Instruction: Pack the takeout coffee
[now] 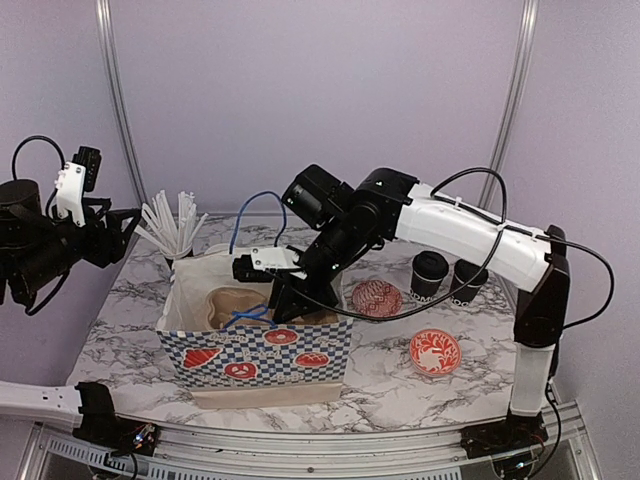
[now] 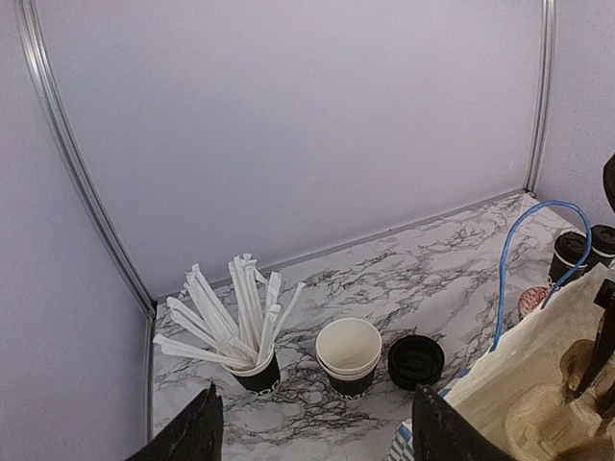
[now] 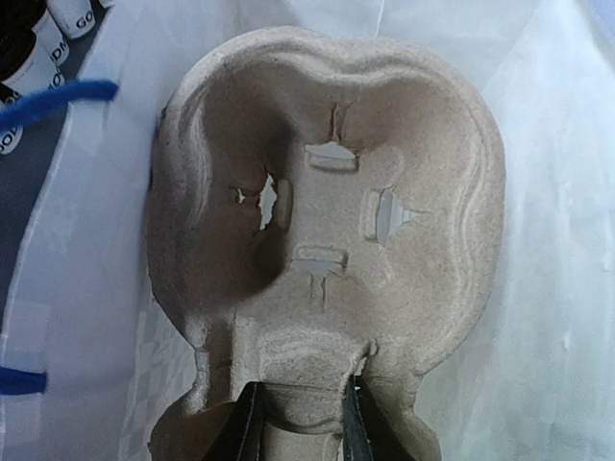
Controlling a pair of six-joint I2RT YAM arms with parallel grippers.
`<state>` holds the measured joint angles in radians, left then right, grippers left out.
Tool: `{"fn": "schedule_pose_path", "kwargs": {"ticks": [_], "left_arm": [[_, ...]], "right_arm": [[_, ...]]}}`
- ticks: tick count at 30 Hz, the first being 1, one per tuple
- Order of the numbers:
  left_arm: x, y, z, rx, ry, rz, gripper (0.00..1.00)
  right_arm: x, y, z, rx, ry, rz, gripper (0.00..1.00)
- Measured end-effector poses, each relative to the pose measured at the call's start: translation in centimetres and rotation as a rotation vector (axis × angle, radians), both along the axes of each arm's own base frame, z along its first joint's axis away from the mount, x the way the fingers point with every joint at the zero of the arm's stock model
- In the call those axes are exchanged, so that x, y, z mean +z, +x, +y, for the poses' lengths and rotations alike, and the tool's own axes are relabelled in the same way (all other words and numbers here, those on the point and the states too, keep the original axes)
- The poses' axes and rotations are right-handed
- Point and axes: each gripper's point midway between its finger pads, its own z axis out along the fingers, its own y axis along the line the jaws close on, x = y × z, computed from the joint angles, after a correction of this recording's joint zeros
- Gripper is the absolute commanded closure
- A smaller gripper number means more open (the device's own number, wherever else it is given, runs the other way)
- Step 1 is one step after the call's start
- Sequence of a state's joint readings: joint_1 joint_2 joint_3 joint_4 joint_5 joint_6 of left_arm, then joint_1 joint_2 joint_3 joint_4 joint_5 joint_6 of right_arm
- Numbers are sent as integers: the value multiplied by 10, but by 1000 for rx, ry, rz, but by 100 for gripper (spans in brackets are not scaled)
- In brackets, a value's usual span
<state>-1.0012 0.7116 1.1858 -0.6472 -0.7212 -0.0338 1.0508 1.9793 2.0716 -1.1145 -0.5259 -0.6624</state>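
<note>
Two lidded black takeout coffee cups (image 1: 428, 275) (image 1: 468, 282) stand on the marble table right of a blue-checkered paper bag (image 1: 255, 355). They also show in the left wrist view as small cups (image 2: 569, 252) past the bag. A brown pulp cup carrier (image 3: 384, 144) lies inside the bag. My right gripper (image 3: 300, 403) reaches down into the bag (image 1: 290, 300) and is shut on the carrier's middle ridge. My left gripper (image 2: 317, 423) hangs open and empty, high off the table's left side (image 1: 125, 228). Below it stand a stack of open black cups (image 2: 348, 357) and a stack of black lids (image 2: 415, 361).
A black cup of white wrapped straws (image 2: 252, 365) stands at the back left. Two red-and-white bowls (image 1: 376, 297) (image 1: 435, 351) sit right of the bag. The bag's blue handle (image 2: 509, 269) arches up. Purple walls close in the back and sides.
</note>
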Motion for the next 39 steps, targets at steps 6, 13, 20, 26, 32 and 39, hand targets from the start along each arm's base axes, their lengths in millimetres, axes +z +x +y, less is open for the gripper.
{"fn": "schedule_pose_path", "kwargs": {"ticks": [6,13,20,26,32,39], "left_arm": [[-6,4,-7,-3,24,16,32],[-10,7,-13,-9,38,31,32],[-12,7,-16,-18,36,35,32],[-16,7,-19,-29,33,40,32],[-18,5,-15,-28,26,38,32],[-23,2,-31,-106,28,59,28]], "right_arm": [[-25,-31,-22,32,-131,-91,87],[-27,-38,-63,16,-205,-211,89],[-47,-29,-60,1,-265,-224,91],[-115,-30,-64,31,-427,-159,90],[-128,-34,-73,47,-452,-147,56],[-102,-33,-72,53,-380,-193,32]]}}
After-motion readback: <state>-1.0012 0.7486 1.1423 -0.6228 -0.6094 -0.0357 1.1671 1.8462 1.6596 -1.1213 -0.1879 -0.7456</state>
